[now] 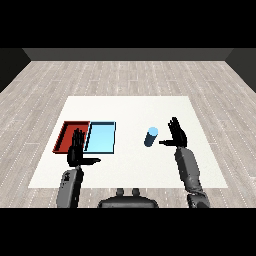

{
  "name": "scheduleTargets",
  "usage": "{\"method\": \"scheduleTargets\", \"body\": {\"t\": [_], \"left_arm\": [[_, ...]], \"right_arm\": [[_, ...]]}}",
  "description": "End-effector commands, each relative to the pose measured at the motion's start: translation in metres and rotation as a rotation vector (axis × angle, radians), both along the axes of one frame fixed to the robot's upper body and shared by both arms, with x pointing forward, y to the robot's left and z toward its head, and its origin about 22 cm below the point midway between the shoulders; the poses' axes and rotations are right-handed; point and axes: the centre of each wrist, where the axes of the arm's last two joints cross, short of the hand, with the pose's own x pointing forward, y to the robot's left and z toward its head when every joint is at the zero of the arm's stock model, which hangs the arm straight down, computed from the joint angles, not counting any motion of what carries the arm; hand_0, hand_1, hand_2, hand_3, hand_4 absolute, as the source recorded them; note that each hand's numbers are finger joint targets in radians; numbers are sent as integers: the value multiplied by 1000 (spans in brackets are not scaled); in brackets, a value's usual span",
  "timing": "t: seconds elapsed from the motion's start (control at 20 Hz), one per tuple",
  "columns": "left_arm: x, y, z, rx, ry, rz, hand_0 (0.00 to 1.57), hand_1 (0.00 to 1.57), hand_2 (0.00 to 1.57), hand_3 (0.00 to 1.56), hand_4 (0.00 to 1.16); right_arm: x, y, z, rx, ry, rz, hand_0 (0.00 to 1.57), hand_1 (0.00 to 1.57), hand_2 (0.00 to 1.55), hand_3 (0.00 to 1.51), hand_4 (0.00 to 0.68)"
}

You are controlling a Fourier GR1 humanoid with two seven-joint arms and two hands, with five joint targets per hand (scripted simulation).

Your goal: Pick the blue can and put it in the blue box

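A blue can (151, 137) stands upright on the white table (130, 110), right of the light blue tray (101, 137). My right hand (176, 134) is raised just right of the can, fingers straight and thumb pointing toward it, with a small gap between them. My left hand (77, 149) is open too, fingers straight up and thumb out to the right; it sits in front of the seam between the red tray (67, 136) and the light blue tray. Neither hand holds anything.
The red tray and light blue tray lie side by side at the left of the table. The table's front edge runs just below both hands. Grey wooden floor surrounds the table.
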Motion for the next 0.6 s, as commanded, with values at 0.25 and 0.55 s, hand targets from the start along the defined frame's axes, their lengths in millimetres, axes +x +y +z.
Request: {"method": "scheduleTargets", "body": {"t": [0.25, 0.55], "left_arm": [[2, 0, 0, -10, -14, 0, 0, 0, 0, 0, 0], [24, -2, 18, -7, -21, 16, 0, 0, 0, 0, 0]], "right_arm": [[6, 11, -15, 1, 51, 7, 0, 0, 0, 0, 0], [4, 25, -47, 27, 107, 42, 0, 0, 0, 0, 0]]}}
